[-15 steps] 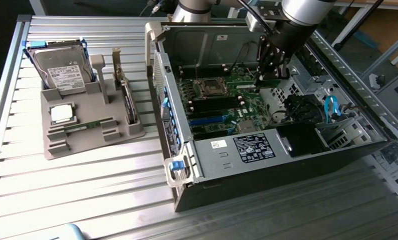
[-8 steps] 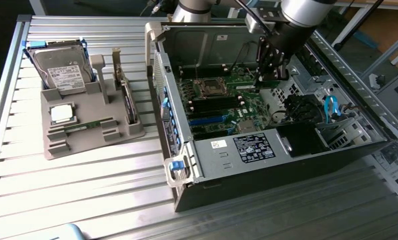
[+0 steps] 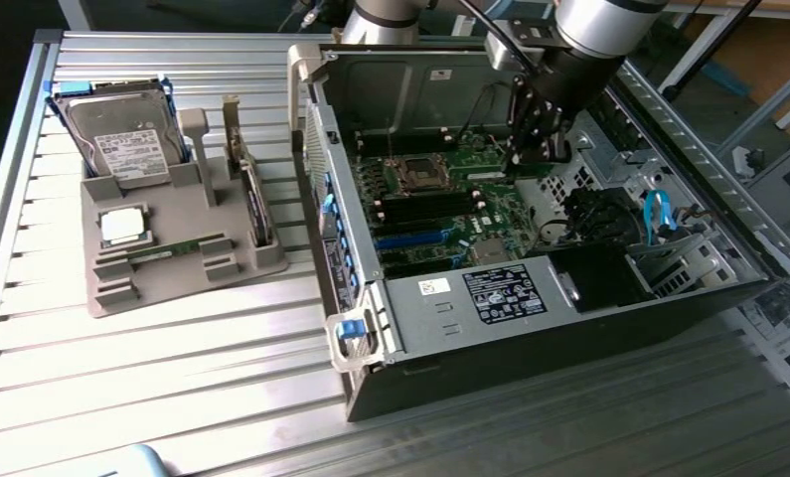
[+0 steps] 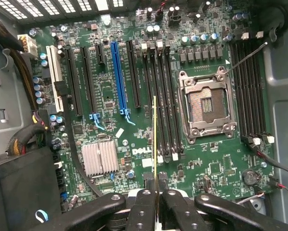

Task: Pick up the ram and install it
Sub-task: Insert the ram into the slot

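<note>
Inside the open computer case [image 3: 408, 79], above the motherboard [image 4: 105, 86], gripper [image 4: 156, 196] clamped on the ram [image 4: 155, 134], edge-on over the memory slots [image 4: 165, 106]

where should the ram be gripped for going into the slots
By the long edge opposite its contacts, pinched across both flat faces, from above the motherboard. The gripper holds the ram so: thin, edge-on, in line with the slots.

Slatted metal tabletop [image 3: 169, 378]; bears a grey parts holder [image 3: 169, 209] toward the far corner at the exterior view's left; carries an open computer case [image 3: 633, 328] on its side by the edge at the exterior view's right; pale blue object [image 3: 136, 459] at the near edge.
</note>
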Tool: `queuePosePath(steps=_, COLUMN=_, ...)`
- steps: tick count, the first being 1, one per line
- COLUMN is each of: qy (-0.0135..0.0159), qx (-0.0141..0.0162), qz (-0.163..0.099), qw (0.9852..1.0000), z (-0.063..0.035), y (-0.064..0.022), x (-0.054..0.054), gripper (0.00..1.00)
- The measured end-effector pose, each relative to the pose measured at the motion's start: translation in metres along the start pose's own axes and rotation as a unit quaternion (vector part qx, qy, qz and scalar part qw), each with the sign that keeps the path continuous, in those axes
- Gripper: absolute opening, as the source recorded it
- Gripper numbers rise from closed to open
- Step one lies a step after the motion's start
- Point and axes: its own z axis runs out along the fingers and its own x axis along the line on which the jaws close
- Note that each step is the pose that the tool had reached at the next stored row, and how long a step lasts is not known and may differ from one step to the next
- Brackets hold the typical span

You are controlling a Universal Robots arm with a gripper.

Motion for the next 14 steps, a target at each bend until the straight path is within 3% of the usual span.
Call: queuePosePath(steps=14, qy=-0.0005, qx=0.0033, qz=0.0, qw=1.0, z=0.0135, y=0.0045, x=0.001, gripper=0.12)
